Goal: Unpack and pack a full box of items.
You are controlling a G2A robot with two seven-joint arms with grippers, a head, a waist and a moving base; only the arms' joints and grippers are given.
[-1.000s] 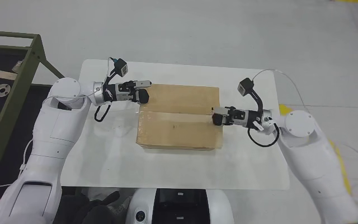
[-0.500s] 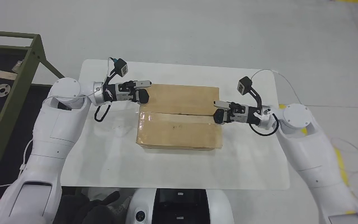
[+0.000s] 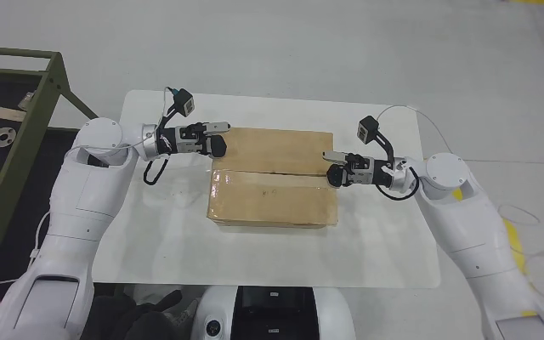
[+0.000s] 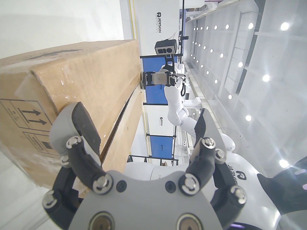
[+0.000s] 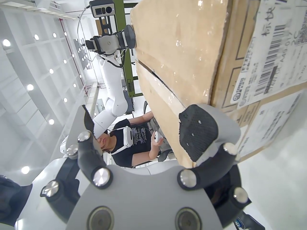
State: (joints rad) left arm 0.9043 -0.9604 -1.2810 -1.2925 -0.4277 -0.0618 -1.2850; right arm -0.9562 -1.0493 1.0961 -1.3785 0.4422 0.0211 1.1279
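A closed brown cardboard box [image 3: 272, 174] lies in the middle of the white table [image 3: 382, 246], its two top flaps meeting along a lengthwise seam [image 3: 272, 171]. My left gripper [image 3: 222, 136] [image 4: 141, 125] is open at the box's left end, by the far flap's corner, with one finger [image 4: 82, 123] against the cardboard [image 4: 84, 72]. My right gripper [image 3: 329, 167] [image 5: 141, 125] is open at the right end, level with the seam. One pad [image 5: 197, 130] rests at the box's edge [image 5: 182, 37]. White shipping labels [image 5: 275, 48] cover that end face.
A green metal rack [image 3: 38, 98] stands off the table's left side. A thin white cable [image 3: 425, 110] trails behind the right arm. Bare tabletop lies in front of and behind the box.
My right gripper has shifted along the box's right end towards the far side, from the near flap up to the seam. The left arm and the box have stayed put.
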